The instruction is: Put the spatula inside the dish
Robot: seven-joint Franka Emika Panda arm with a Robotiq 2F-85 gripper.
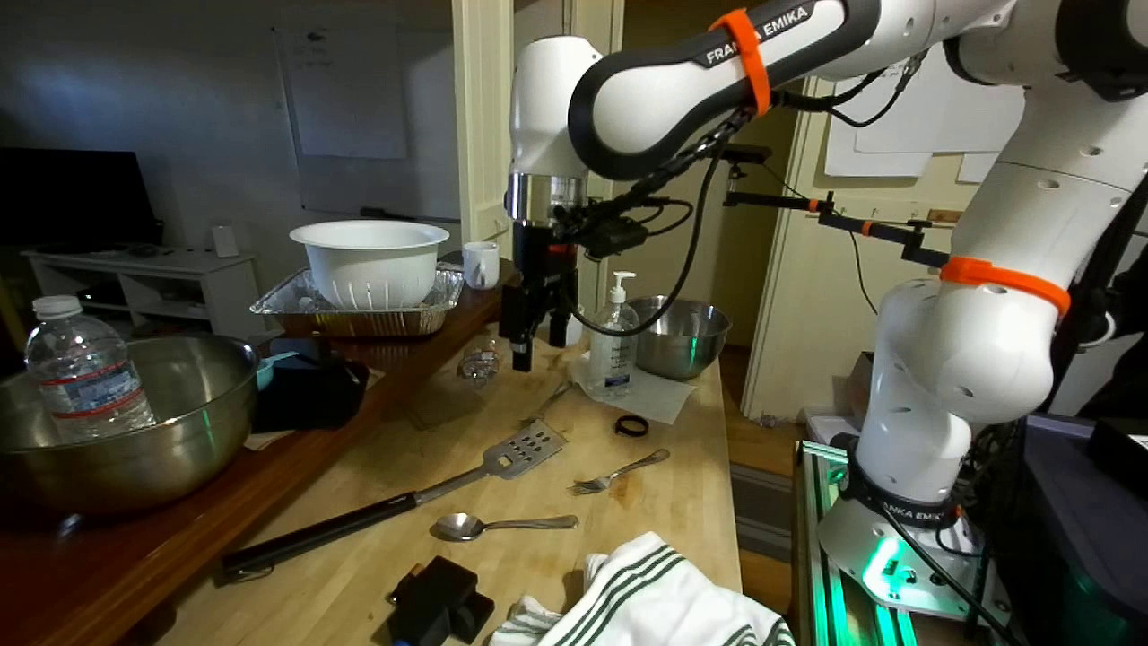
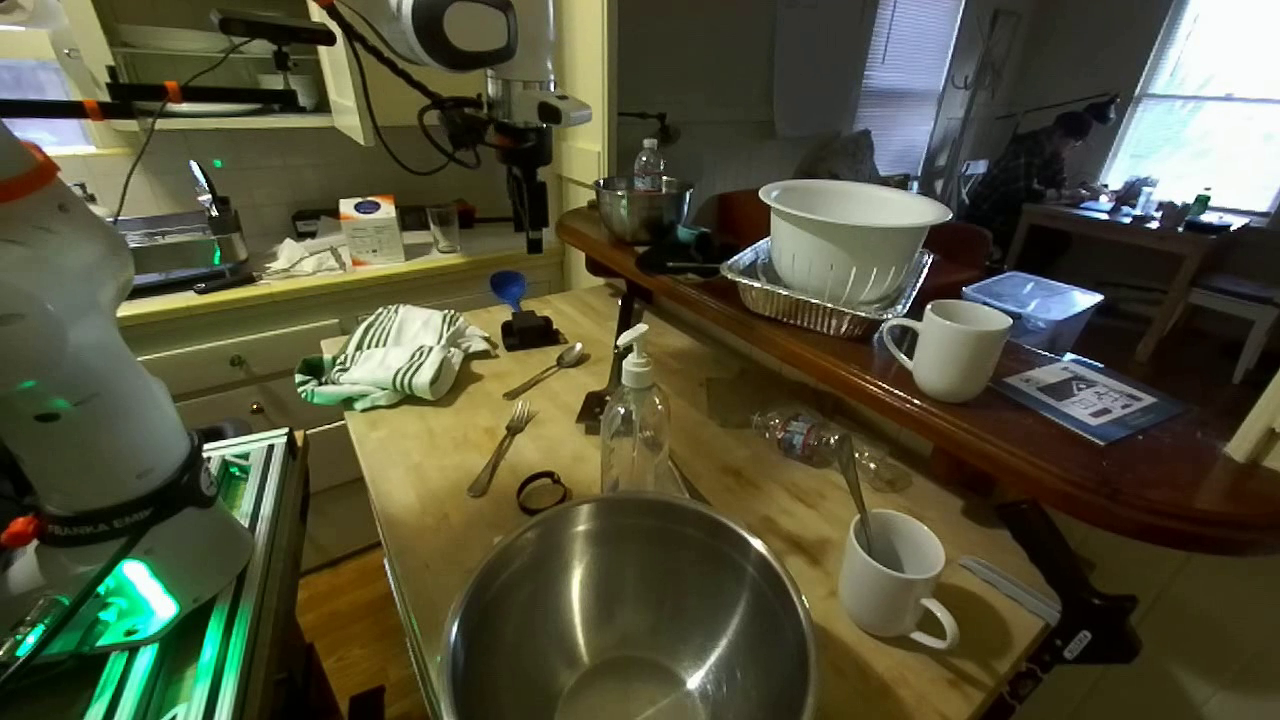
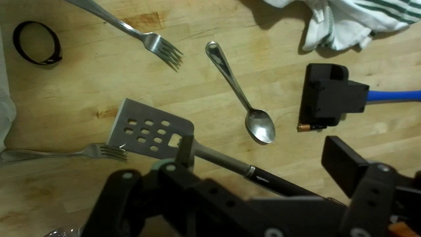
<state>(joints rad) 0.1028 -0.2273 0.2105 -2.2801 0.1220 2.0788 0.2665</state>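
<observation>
The spatula [image 1: 525,451] lies flat on the wooden table, with its slotted silver head and black handle. It also shows in the wrist view [image 3: 223,158], where my gripper hides part of the handle. The dish, a white round bowl [image 1: 368,269], stands in a foil tray on the raised brown shelf; it also shows in an exterior view [image 2: 850,245]. My gripper [image 1: 538,345] points down, open and empty, above the table; it also shows in an exterior view [image 2: 530,225]. In the wrist view its spread fingers [image 3: 263,158] appear on either side of the spatula's shaft.
Around the spatula lie a spoon [image 3: 245,98], forks [image 3: 154,41], a black ring [image 3: 37,42] and a black block [image 3: 332,95]. A striped towel [image 1: 655,601], pump bottle [image 1: 614,345] and steel bowl [image 1: 682,336] stand nearby. The foil tray [image 2: 800,305] sits on the shelf [image 2: 1100,490].
</observation>
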